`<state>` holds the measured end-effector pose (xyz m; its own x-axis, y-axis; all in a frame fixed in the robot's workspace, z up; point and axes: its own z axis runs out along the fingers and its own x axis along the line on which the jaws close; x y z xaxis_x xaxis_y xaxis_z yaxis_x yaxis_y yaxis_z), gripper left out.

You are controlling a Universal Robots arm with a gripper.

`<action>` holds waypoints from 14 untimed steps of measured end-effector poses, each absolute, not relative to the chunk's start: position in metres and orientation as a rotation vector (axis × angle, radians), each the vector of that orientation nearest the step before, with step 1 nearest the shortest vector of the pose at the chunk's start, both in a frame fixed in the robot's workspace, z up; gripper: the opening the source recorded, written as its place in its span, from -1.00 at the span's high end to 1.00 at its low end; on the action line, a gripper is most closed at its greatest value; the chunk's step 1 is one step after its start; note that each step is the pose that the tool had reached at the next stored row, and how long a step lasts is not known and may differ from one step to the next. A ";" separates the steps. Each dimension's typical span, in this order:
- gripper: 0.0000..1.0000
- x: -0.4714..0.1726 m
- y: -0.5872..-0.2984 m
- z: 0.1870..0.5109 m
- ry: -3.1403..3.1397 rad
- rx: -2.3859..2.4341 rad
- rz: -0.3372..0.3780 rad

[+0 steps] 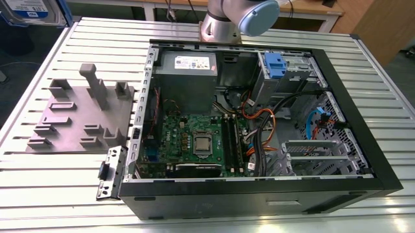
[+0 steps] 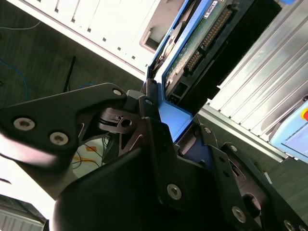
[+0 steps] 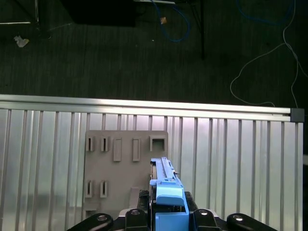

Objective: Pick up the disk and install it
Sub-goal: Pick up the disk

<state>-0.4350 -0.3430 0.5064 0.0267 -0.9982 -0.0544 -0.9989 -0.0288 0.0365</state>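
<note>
Gripper (image 3: 168, 219) clamped on the disk (image 3: 166, 190) by its blue carrier end. Disk is on edge, up over the slatted table (image 3: 240, 159) near the grey fixture plate (image 3: 125, 163). Prob. gripped there so the body stays free. Not yet in the open PC case (image 1: 259, 121)

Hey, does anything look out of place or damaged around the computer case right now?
Nothing stands out. The gripper holds the disk edge-on over the table, and the open case lies flat with nothing spilled.
</note>
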 end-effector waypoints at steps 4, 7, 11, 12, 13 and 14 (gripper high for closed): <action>0.26 -0.430 -0.343 0.506 2.181 -2.243 0.101; 0.26 -0.427 -0.343 0.506 2.181 -2.243 0.102; 0.26 -0.424 -0.343 0.506 2.181 -2.243 0.102; 0.26 -0.423 -0.343 0.506 2.181 -2.243 0.102; 0.26 -0.423 -0.343 0.506 2.181 -2.243 0.102; 0.26 -0.422 -0.343 0.506 2.181 -2.243 0.102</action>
